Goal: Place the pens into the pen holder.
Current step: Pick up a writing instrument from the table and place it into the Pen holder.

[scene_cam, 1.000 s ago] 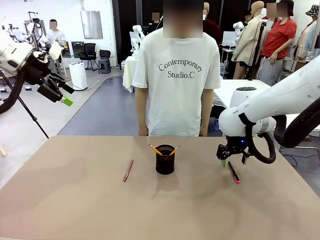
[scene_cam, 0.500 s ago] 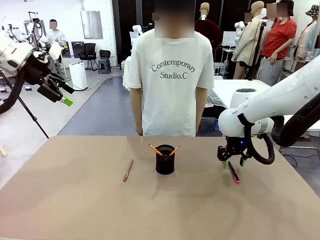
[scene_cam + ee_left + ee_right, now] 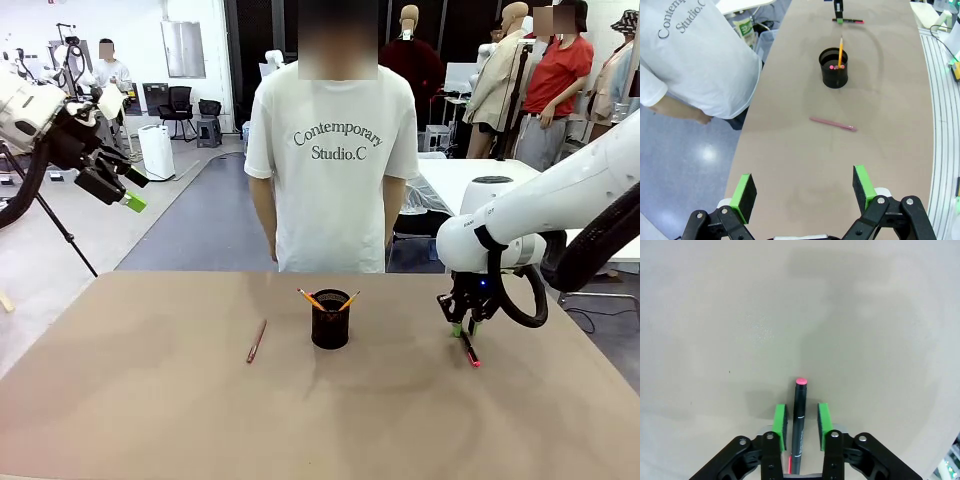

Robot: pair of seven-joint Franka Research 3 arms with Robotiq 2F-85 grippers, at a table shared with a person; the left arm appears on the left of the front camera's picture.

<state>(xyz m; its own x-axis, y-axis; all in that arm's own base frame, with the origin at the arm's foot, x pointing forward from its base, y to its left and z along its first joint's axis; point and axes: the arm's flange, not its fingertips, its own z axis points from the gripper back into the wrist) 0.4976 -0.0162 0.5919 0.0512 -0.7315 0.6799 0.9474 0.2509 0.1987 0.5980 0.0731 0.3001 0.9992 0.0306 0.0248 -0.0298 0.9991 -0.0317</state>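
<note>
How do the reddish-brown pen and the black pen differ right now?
The reddish-brown pen lies left of the pen holder; the black pen lies right of it. The reddish-brown pen has no gripper near; the black pen sits between the right gripper's pads, slim gaps either side. Both lie flat on the table, outside the holder.

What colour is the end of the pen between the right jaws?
The pen ends pink-red; right wrist view shows it best.
</note>
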